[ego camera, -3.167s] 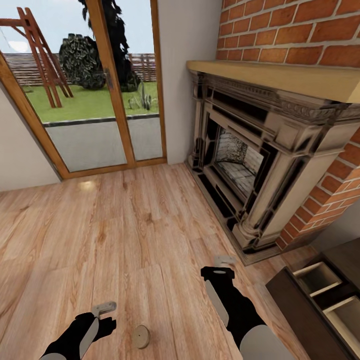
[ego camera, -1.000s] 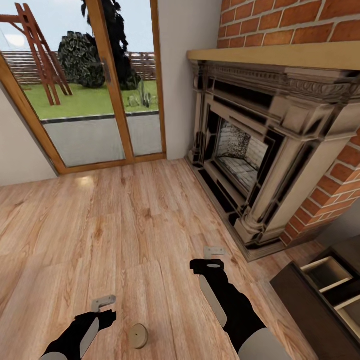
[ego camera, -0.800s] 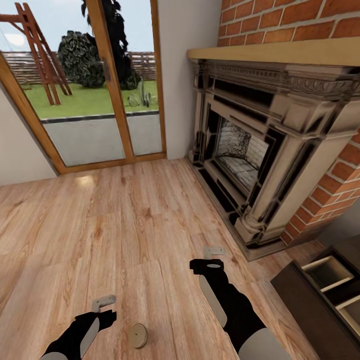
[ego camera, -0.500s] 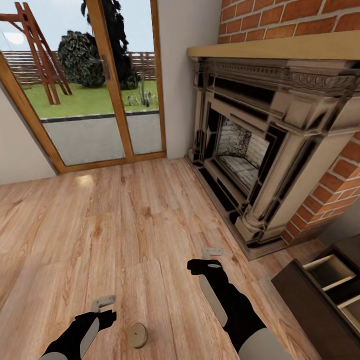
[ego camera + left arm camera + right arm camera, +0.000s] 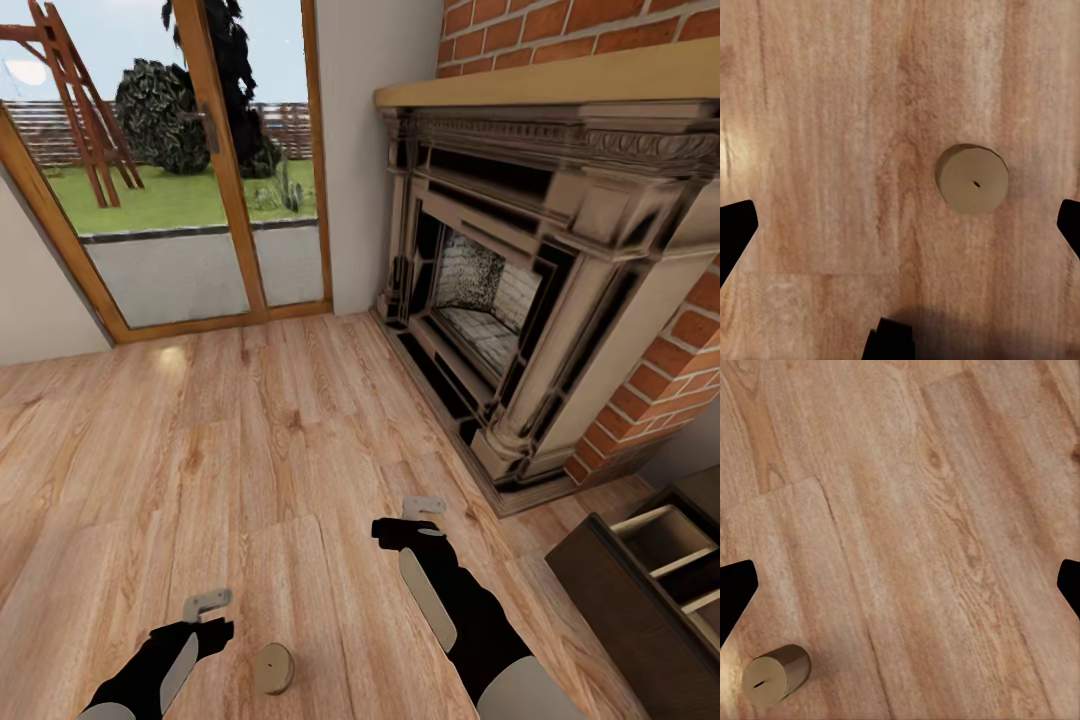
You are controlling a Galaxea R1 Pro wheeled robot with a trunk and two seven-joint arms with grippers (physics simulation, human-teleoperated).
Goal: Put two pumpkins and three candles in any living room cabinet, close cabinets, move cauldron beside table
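One candle (image 5: 272,668), a squat beige cylinder, stands upright on the wooden floor by the lower edge of the head view. My left gripper (image 5: 207,605) hovers just left of it, open and empty. From the left wrist the candle (image 5: 973,180) shows top-down, between the spread fingertips (image 5: 735,232) and well below them. My right gripper (image 5: 424,508) hangs open over bare floor, further forward and to the right. In the right wrist view the candle (image 5: 774,675) sits off to one side. The dark brown cabinet (image 5: 610,600) stands at the lower right with pale drawers (image 5: 668,535) pulled open. Pumpkins and cauldron are out of view.
A large ornate fireplace (image 5: 520,300) set in a brick wall runs along the right. Wood-framed glass doors (image 5: 190,200) to a garden close the far side. Open plank floor (image 5: 250,430) lies between them and me.
The whole picture has shifted a little, so the camera has moved; the cabinet now sits nearer the right edge. The right arm has drifted slightly left. The candle and left gripper keep their places.
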